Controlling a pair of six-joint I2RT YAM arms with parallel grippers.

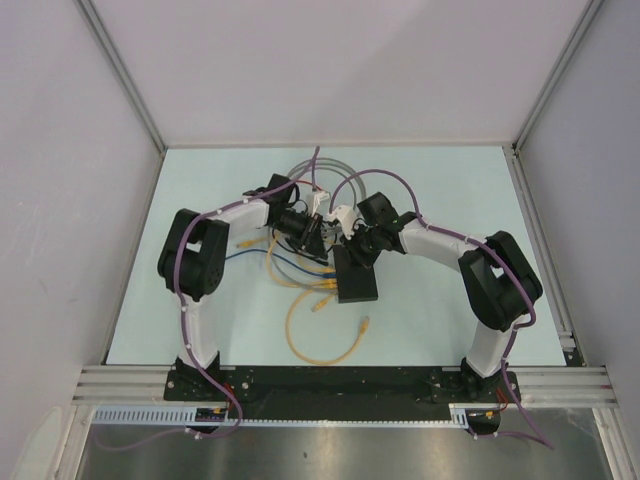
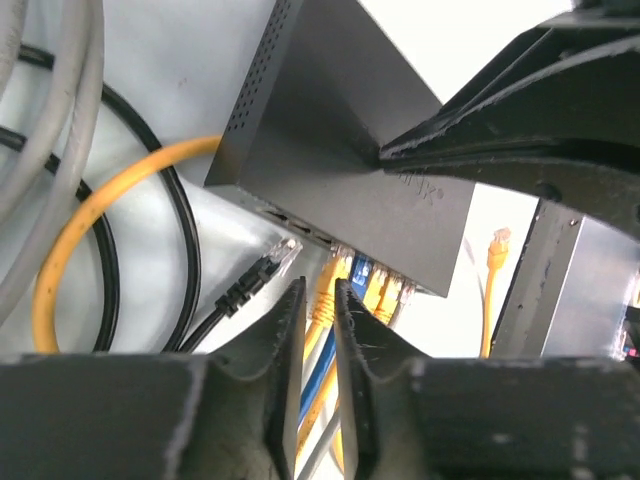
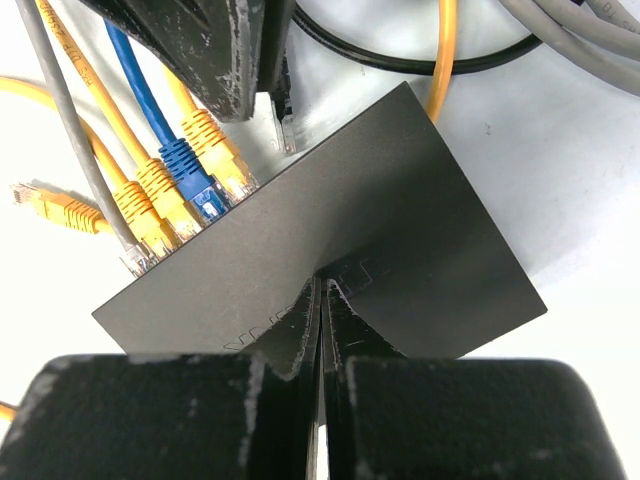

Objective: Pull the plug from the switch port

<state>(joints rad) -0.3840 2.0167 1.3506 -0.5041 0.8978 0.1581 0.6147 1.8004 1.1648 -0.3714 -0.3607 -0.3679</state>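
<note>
Switch (image 3: pixel 330 240) flat, long socket edge facing left claw (image 2: pixel 319 290).

Work table (image 1: pixel 450 190) has a pale mint top, flat and evenly lit. Plain pale panels enclose three sides: back wall (image 1: pixel 340 60), left wall (image 1: pixel 50 200), right wall (image 1: pixel 605 200). Aluminium uprights (image 1: pixel 120 70) stand at the rear corners. Ribbed aluminium rail (image 1: pixel 120 383) runs along the near edge — brushed steel sheet (image 1: pixel 340 455) lies in front of it

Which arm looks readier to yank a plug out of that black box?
The left. The left gripper is closing around the cables at the switch ports. The right gripper is shut, tips pressing on the switch's top, likely steadying it.
</note>
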